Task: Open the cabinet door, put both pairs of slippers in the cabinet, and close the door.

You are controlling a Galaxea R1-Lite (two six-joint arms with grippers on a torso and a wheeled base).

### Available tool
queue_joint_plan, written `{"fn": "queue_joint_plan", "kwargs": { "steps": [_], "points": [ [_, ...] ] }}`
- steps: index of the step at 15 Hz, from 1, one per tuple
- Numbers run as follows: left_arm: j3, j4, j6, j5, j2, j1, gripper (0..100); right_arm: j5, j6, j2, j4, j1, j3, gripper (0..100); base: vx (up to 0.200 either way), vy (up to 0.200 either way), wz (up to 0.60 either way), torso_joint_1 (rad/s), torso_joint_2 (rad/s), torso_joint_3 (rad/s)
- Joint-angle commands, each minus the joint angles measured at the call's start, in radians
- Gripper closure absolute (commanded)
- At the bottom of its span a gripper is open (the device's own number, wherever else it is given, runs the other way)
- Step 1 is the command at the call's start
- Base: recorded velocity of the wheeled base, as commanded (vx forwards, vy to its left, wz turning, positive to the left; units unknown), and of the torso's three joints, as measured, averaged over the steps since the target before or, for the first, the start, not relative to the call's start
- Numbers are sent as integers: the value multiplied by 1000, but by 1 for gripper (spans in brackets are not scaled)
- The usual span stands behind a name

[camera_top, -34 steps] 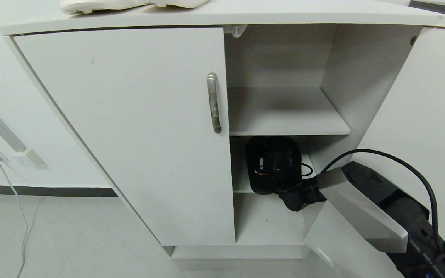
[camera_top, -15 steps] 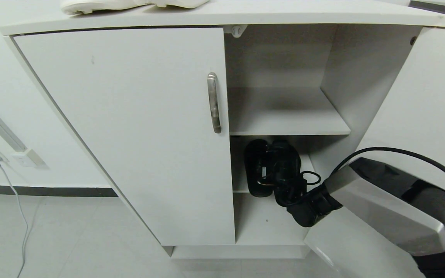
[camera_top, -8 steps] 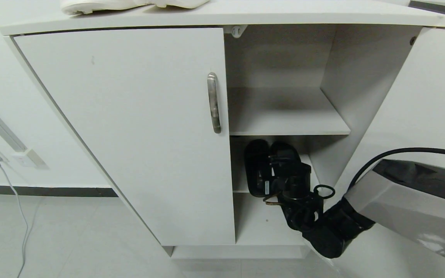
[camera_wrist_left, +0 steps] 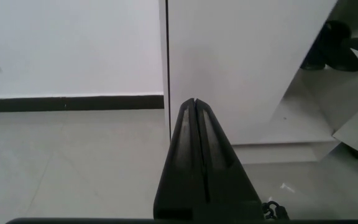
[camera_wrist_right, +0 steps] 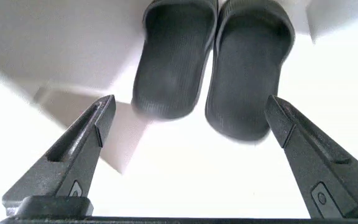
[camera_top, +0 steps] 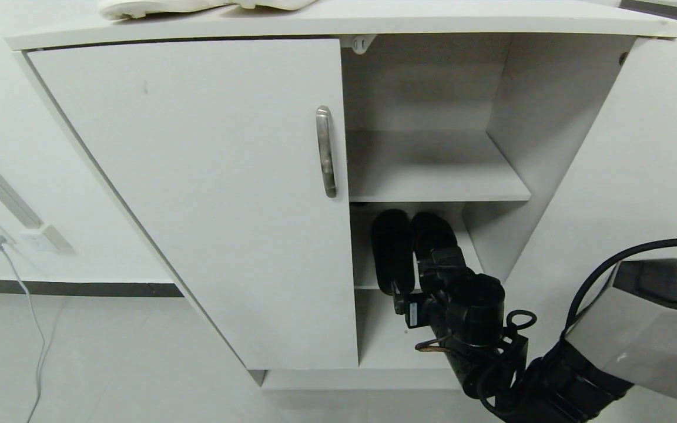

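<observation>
The right end effector (camera_wrist_right: 190, 106) is backing out of the cabinet (camera_top: 197, 176) toward the robot and sinking lower in the head view, with its fingers spread wide. It is leaving the black slippers (camera_top: 409, 247), earlier half hidden behind it, lying side by side in plain sight on the middle shelf (camera_top: 471, 254).
</observation>
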Motion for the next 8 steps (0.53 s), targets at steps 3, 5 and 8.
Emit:
{"fn": "queue_joint_plan", "kwargs": {
  "steps": [3,5,8],
  "points": [
    [0,0,-2,0,2,0,100,0,0,-10,0,11,6,0,-200,0,0,-1,5,4],
    [0,0,-4,0,2,0,100,0,-2,-10,0,11,8,0,-200,0,0,2,2,5],
    [0,0,-4,1,2,0,100,0,-3,-10,0,11,13,0,0,0,0,0,0,0]
  ]
}}
